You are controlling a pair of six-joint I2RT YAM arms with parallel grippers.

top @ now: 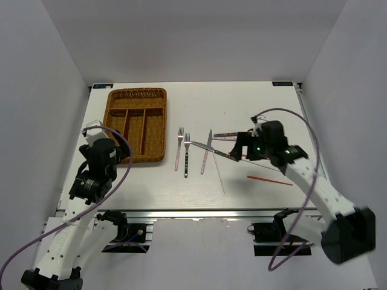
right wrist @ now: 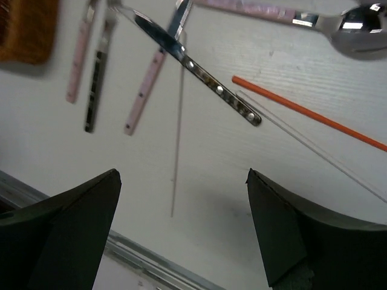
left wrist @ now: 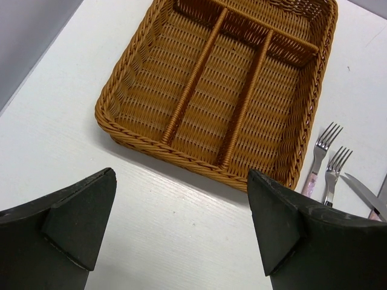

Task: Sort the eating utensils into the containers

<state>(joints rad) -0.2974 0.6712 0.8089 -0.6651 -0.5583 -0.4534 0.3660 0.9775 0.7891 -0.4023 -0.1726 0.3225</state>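
L gripper (left wrist: pixel 180 181) is hanging, jaws spread wide, empty, bare table (left wrist: pixel 181 235) before wicker tray (top: pixel 136 90), sitting upper left in top cam; forks (top: pixel 179 148) are lying just right; R gripper (right wrist: pixel 182 181) is gaping, empty, by knife (right wrist: pixel 199 69), rivets resolving only in R wrist cam; front rail (right wrist: pixel 127 251) is showing lower left there.

The right wrist view cuts the spoon (right wrist: pixel 363 25) at its edge; the tray (right wrist: pixel 24 30) shows only a blurred corner.
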